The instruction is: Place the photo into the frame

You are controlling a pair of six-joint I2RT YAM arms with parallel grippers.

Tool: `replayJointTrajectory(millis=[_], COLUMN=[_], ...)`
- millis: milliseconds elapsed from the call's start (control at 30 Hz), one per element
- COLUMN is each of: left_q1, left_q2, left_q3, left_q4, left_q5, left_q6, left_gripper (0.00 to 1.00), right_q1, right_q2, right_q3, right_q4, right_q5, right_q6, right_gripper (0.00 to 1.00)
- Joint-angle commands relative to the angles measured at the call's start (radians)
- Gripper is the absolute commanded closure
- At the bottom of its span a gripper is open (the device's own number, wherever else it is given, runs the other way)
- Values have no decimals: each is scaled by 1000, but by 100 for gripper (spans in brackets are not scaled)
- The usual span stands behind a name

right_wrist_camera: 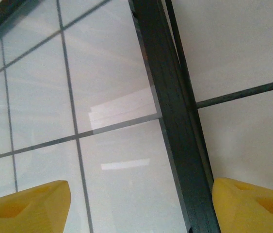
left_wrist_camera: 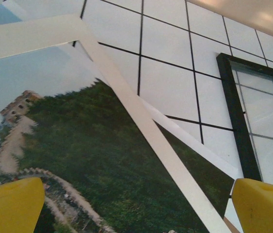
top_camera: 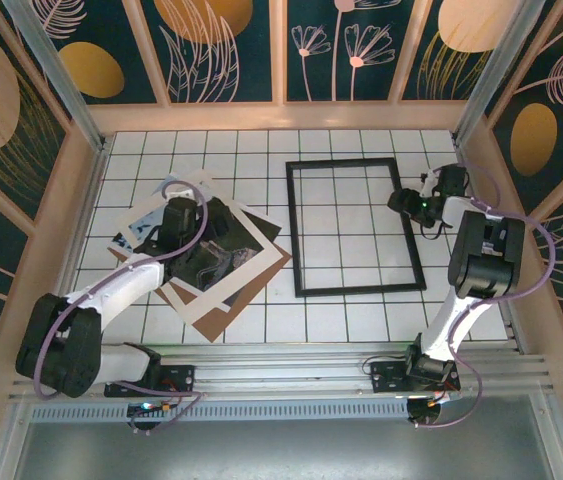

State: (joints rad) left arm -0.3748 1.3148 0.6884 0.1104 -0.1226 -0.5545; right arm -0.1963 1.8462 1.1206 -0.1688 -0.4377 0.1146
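Note:
The photo [left_wrist_camera: 78, 155], pale sky over dark green hills with a light wall, lies flat at the left of the table with part of it under a white mat [left_wrist_camera: 141, 126]. In the top view its sky corner [top_camera: 139, 228] shows beside the left arm. My left gripper [left_wrist_camera: 136, 213] hovers low over photo and mat, open, its yellow fingertips [left_wrist_camera: 10, 204] wide apart. The frame [top_camera: 292, 230] with a narrow black rim lies flat at centre right. My right gripper [right_wrist_camera: 141, 208] is open and straddles the frame's right rim [right_wrist_camera: 175, 126], one fingertip [right_wrist_camera: 24, 208] over the glass.
A brown backing board [top_camera: 226, 318] sticks out from under the white mat [top_camera: 251, 250] toward the near edge. The frame's left rim [left_wrist_camera: 238, 121] lies just right of the mat. Wooden walls ring the white tiled table [top_camera: 361, 320].

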Motion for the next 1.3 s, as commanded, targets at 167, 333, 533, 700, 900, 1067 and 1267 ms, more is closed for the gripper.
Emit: replayJointTrajectory(millis=[167,333,533,700,900,1067,1267], left_q1=[36,73,95,105,210,301,381], left_q2=[-61,-74,-108,-148,-204,-185,-130], left_q3=[-35,-53,-71,-86,-127,-171,-238], left_q4=[-91,-111,-151,-180,-181,-107,-2], left_q5=[-95,-109,-129,-184,-135,-55,5], left_q6=[-61,-101,-117,-110,-121,-167,-208], left_gripper=[2,1,1,1,1,2,2], right_q1=[99,168,181,190,227,228,230], right_q2=[-216,-276,-265,-217,-194,-164,-117], right_q3=[-64,-106,-102,-62,-45,-38,-43], right_q4=[109,168,168,144,143,171,231], right_q5=[269,261,184,119,37,-22,-118], right_q6=[-50,-105,-115,-110,-120,-100,-59], right_gripper=[22,22,22,22,23,23,25])
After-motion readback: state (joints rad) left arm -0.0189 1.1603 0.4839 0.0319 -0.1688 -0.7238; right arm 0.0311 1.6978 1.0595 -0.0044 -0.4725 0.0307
